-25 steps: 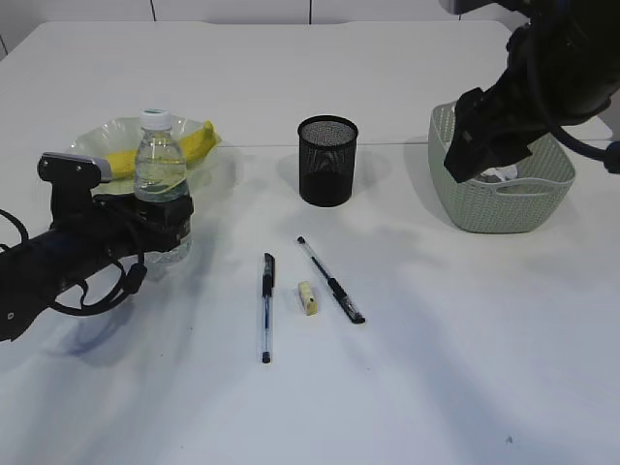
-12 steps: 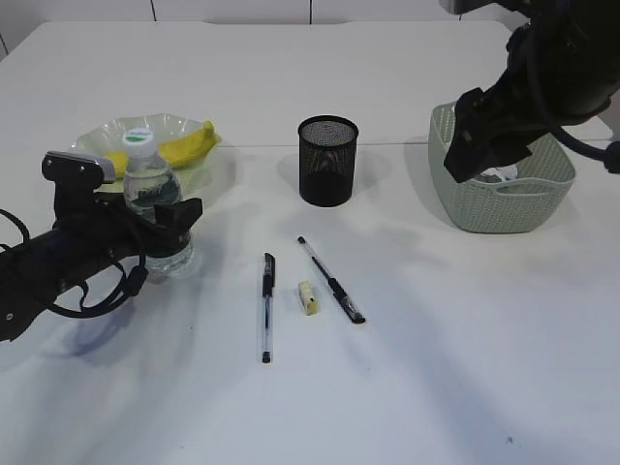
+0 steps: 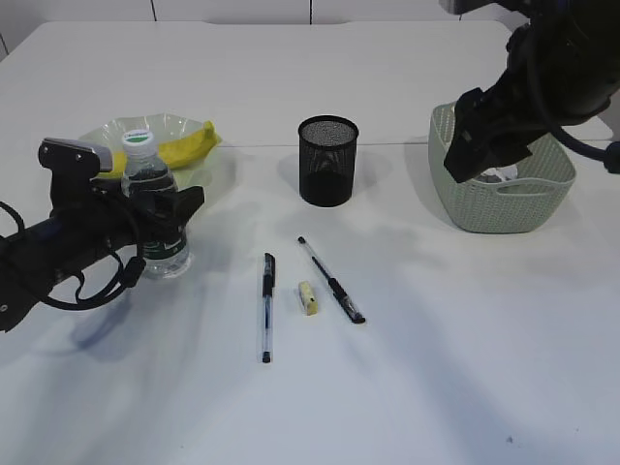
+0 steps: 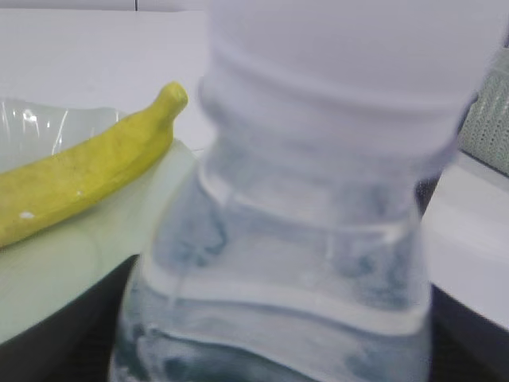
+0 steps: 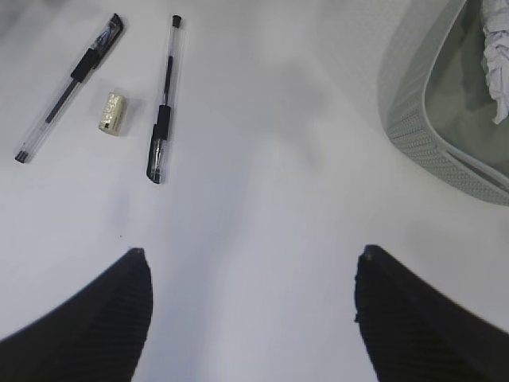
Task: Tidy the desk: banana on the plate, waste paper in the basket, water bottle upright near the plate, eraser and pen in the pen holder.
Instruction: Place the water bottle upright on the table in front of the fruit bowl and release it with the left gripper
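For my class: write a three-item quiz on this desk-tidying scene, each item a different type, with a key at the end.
1. True or false: the banana lies on the plate.
2. Multiple choice: where is the waste paper? A in the basket; B in the pen holder; C on the desk.
3. Fill in: between the two pens lies the ____.

Key: 1 true; 2 A; 3 eraser.

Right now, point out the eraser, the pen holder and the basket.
eraser [image 3: 307, 298], exterior view, middle of the block, between the two pens.
pen holder [image 3: 327, 170], exterior view, front of the mesh wall.
basket [image 3: 504, 208], exterior view, front woven wall below the handle cut-out.
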`<act>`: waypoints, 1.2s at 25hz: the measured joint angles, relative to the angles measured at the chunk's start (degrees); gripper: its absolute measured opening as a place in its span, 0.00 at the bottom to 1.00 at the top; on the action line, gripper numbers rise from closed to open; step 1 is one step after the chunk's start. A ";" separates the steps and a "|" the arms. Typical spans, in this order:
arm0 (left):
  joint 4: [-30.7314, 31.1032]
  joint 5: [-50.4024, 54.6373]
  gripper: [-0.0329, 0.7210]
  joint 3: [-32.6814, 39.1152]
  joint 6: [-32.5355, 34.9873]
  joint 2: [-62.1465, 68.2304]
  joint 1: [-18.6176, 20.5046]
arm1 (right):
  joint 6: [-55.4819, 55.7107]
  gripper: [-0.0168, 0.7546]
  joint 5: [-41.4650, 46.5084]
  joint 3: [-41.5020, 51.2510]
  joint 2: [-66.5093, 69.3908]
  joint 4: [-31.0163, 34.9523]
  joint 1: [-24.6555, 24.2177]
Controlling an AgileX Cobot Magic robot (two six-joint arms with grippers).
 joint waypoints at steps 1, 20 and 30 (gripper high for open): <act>0.00 0.00 0.85 0.00 0.00 -0.36 0.00 | 0.00 0.79 0.00 0.00 0.00 0.00 0.00; -0.15 9.11 0.85 6.27 0.00 -20.89 0.00 | 0.00 0.79 0.00 0.00 0.00 0.00 0.00; 1.25 35.28 0.79 6.47 -3.02 -40.34 0.00 | 0.00 0.79 0.00 0.00 0.00 0.00 0.00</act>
